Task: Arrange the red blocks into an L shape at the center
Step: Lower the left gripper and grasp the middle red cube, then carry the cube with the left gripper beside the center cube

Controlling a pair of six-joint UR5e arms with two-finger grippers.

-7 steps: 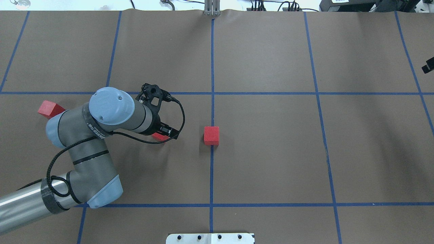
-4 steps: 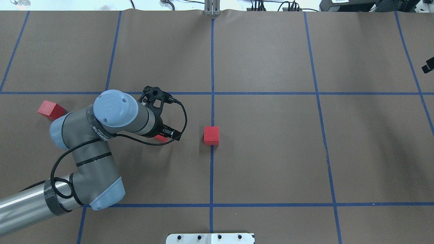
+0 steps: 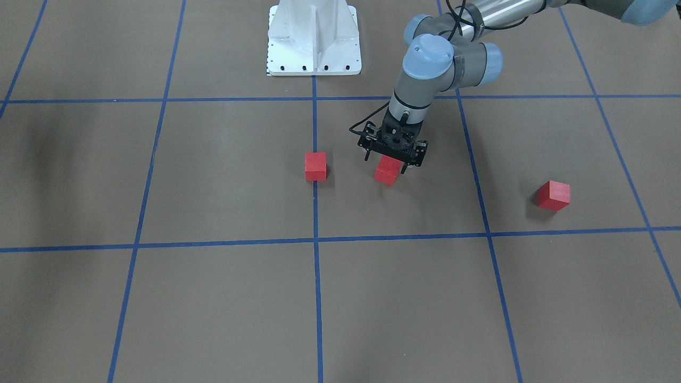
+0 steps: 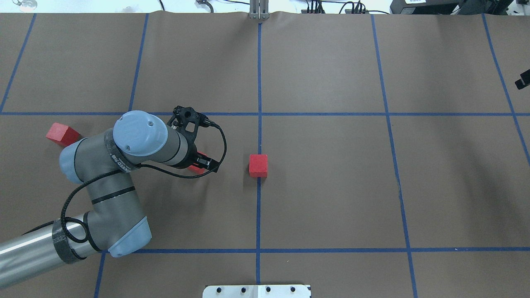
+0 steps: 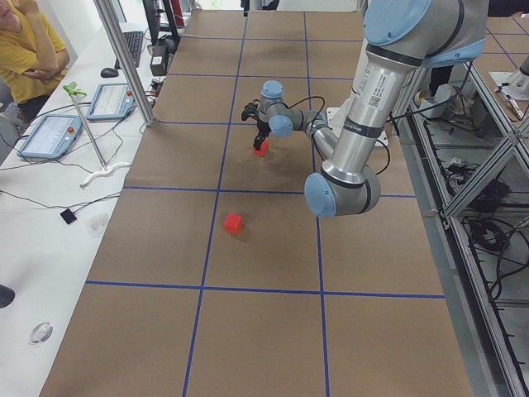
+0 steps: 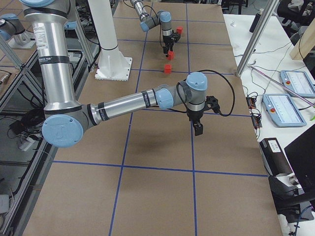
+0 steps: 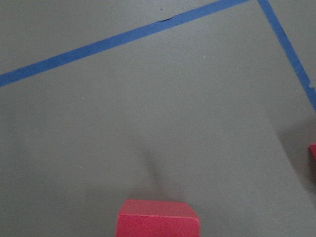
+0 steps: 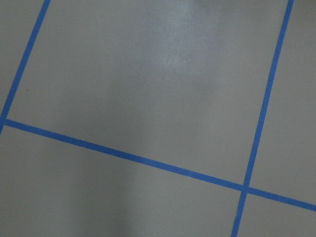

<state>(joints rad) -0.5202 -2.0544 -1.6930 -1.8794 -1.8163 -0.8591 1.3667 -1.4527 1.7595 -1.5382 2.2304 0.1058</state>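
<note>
Red block (image 3: 386, 174) under my open left gripper (image 3: 390, 161), near the center (image 3: 315, 205).
A second block (image 3: 315, 166) already sat on the center line; the third block (image 3: 553, 195) lay well apart, untouched, so I judged two placements remained. My right gripper (image 6: 198, 129) hung far off; it was open.

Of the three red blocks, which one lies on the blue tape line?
The centre block, straddling the blue line. Another block sits under the open left gripper, and the far block lies alone; both are off the tape.
</note>
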